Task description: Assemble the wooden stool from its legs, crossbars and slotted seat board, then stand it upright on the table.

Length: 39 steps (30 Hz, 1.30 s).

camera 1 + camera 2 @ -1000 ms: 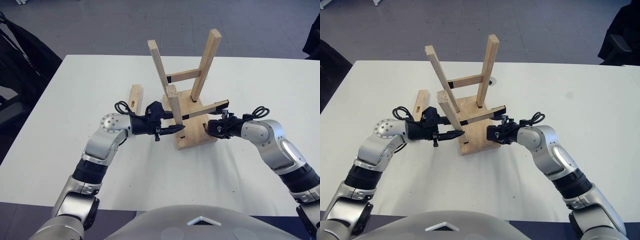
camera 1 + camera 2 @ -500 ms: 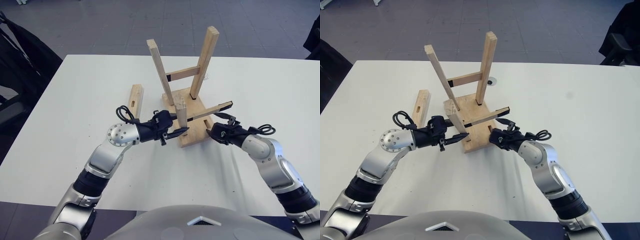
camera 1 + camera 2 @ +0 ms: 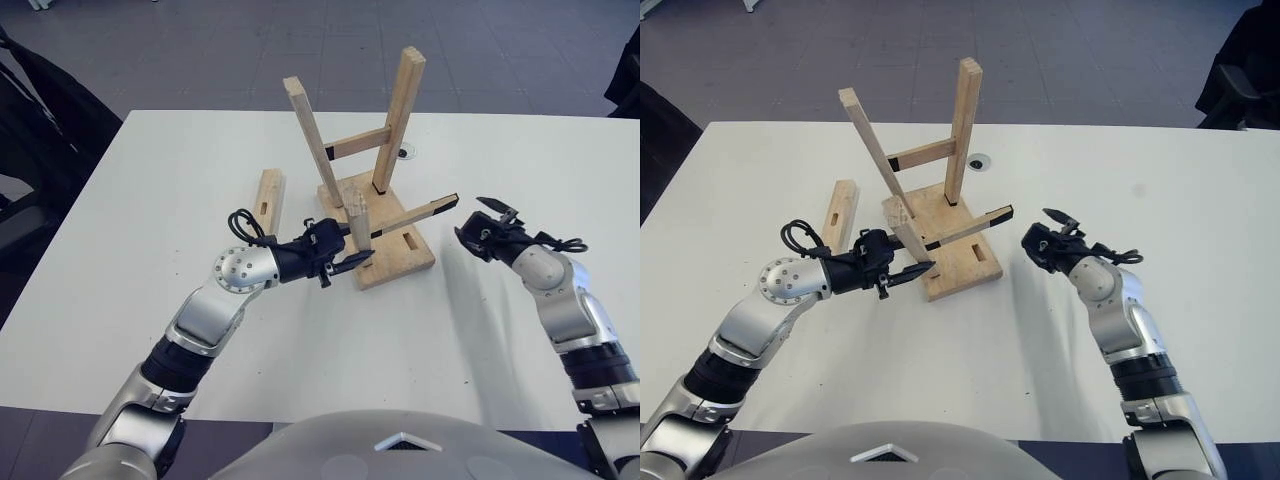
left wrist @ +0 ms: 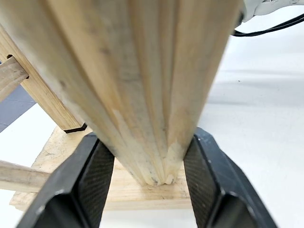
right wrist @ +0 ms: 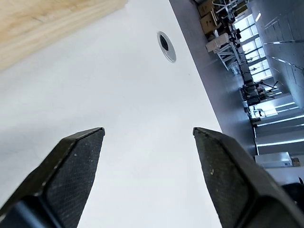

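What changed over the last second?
The right tool pulled back rightward from the seat board and now hangs open, clear of it. The stool shifted slightly left. The left tool stays clamped on the near leg; the loose leg lies unmoved.

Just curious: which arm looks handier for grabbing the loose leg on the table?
Probably left: the loose leg lies on that side, though the left gripper clamps a fitted leg. The open right gripper sits to the right of the stool.

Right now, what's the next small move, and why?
Probably open the left gripper, then swing it over to the loose leg: it is still shut on the near leg, and the crossbar end is bare.
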Motion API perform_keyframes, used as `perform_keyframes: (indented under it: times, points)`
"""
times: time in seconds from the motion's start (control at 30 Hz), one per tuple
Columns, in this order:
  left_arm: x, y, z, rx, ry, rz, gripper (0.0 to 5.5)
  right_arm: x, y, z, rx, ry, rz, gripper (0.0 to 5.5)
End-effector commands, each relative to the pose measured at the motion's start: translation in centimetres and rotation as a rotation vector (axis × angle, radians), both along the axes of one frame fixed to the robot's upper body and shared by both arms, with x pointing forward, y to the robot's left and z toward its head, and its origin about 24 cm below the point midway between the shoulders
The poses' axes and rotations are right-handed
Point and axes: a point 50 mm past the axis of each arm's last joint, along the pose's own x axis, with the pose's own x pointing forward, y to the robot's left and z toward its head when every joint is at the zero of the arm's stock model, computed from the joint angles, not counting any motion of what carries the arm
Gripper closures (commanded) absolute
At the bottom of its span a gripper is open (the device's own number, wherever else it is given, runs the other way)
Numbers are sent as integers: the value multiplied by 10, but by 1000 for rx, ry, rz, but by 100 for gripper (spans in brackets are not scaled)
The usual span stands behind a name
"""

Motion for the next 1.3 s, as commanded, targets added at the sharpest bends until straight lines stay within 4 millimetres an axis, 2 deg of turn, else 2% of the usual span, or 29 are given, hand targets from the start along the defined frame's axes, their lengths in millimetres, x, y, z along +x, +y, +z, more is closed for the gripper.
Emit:
perform_keyframes:
  times: [0.03,0.17,0.3,0.5,0.63,0.73,0.77,0.9,1.0,1.1,1.2,1.27,1.3]
  points:
    - [-6,58,-49,366,186,119,345,-17,29,-10,71,67,160,206]
    - [-7,61,-46,377,185,64,345,-36,52,1,169,83,277,206]
    - [-15,63,-49,365,223,15,345,-46,64,9,212,94,322,206]
    - [-26,67,-60,205,443,54,345,-43,57,11,177,91,299,206]
    - [-22,67,-58,176,443,64,345,-42,56,13,168,83,300,206]
    - [-18,62,-53,149,380,48,345,-40,56,13,163,77,299,206]
    - [-17,60,-50,132,356,34,309,-41,56,13,160,78,298,206]
    - [-15,56,-43,81,314,17,242,-42,56,11,152,84,296,206]
    - [-17,63,-44,106,334,33,193,-37,50,12,142,65,262,206]
    - [-16,70,-49,133,346,99,156,-28,30,20,139,24,184,206]
    - [-9,77,-52,137,331,224,156,-16,5,19,76,0,90,206]
    - [-2,78,-52,118,303,289,156,-6,-2,15,57,-6,51,206]
    - [2,77,-52,119,285,309,174,-2,-2,12,61,-7,41,206]
